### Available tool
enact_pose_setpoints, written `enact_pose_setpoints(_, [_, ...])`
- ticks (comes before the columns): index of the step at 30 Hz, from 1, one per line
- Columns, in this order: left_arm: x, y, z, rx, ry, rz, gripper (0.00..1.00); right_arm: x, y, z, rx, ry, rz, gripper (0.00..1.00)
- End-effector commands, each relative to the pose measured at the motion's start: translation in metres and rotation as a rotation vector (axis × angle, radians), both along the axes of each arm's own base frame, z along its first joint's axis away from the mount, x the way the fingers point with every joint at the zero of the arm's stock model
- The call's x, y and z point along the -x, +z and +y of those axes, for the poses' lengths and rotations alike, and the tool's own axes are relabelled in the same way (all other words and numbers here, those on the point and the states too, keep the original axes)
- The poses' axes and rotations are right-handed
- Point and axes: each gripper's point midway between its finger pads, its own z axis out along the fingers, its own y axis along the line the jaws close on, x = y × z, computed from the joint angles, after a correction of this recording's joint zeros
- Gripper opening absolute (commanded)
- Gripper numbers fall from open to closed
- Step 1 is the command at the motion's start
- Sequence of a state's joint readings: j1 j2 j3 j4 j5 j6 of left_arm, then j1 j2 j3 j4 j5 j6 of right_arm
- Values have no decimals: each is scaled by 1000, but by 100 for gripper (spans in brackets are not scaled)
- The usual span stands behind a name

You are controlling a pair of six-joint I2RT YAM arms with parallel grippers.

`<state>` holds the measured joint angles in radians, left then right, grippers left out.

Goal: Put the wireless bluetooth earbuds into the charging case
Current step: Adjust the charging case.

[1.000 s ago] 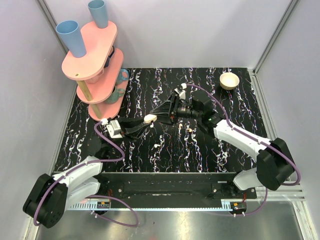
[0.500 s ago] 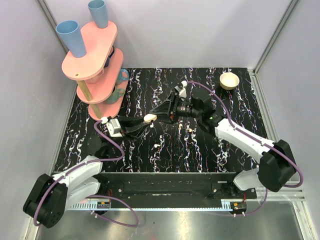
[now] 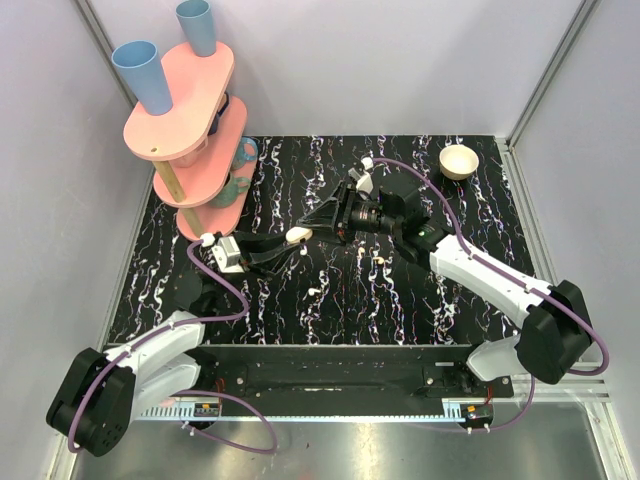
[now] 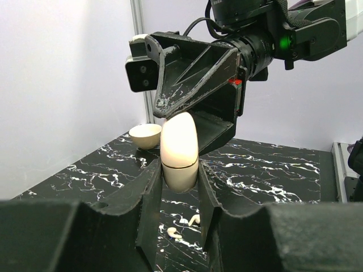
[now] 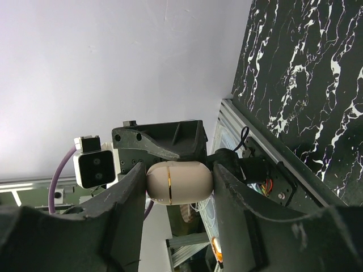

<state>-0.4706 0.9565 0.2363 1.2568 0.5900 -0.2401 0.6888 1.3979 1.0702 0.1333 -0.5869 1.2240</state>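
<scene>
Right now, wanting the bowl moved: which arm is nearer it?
Right. The right arm passes close left of the bowl; the left arm ends at the charging case, farther off.

Left wrist view: of the two earbuds [image 4: 173, 232] below the left gripper [image 4: 179, 178], one was partly hidden behind a finger. The finger bases were blurred and cut off by the bottom edge. Right wrist view: the right gripper [image 5: 178, 177] held the case [image 5: 179, 182] between its fingers.
</scene>
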Motion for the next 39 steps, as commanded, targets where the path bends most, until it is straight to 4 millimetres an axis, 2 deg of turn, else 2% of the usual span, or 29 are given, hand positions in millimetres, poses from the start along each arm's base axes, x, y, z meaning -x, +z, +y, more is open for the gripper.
enact_pose_setpoints(1, [12, 51, 3, 87, -13, -154, 32, 13, 0, 10, 39, 41, -49, 32])
enact_pose_setpoints(14, [10, 50, 3, 85, -9, -143, 31, 16, -1, 14, 59, 46, -71, 32])
enact_pose_setpoints(18, [10, 51, 3, 83, -9, -143, 18, 17, -2, 15, 59, 52, -71, 32])
enact_pose_setpoints(19, [10, 51, 2, 78, -10, -149, 8, 17, -2, 16, 57, 53, -71, 32])
enact_pose_setpoints(20, [10, 51, 3, 73, -8, -153, 3, 18, -2, 16, 54, 59, -72, 33])
enact_pose_setpoints(21, [8, 51, 3, 77, 1, -147, 0, 18, -2, 16, 54, 59, -74, 36])
enact_pose_setpoints(23, [7, 51, 5, 73, 18, -151, 0, 18, -3, 16, 55, 60, -81, 42])
enact_pose_setpoints(25, [7, 53, 8, 77, 37, -161, 0, 19, -1, 14, 50, 57, -104, 60])
enact_pose_setpoints(27, [7, 52, 9, 80, 45, -158, 0, 16, 0, 12, 57, 37, -124, 71])
enact_pose_setpoints(28, [7, 53, 10, 78, 51, -163, 0, 15, -1, 9, 76, 31, -151, 82])
enact_pose_setpoints(31, [8, 51, 10, 75, 50, -162, 0, 10, 4, 6, 110, 0, -214, 93])
enact_pose_setpoints(35, [6, 50, 14, 84, 73, -156, 0, -1, 9, -8, 182, -76, -297, 96])
enact_pose_setpoints(39, [2, 44, 16, 71, 95, -128, 0, -4, 25, -21, 239, -87, -490, 97])
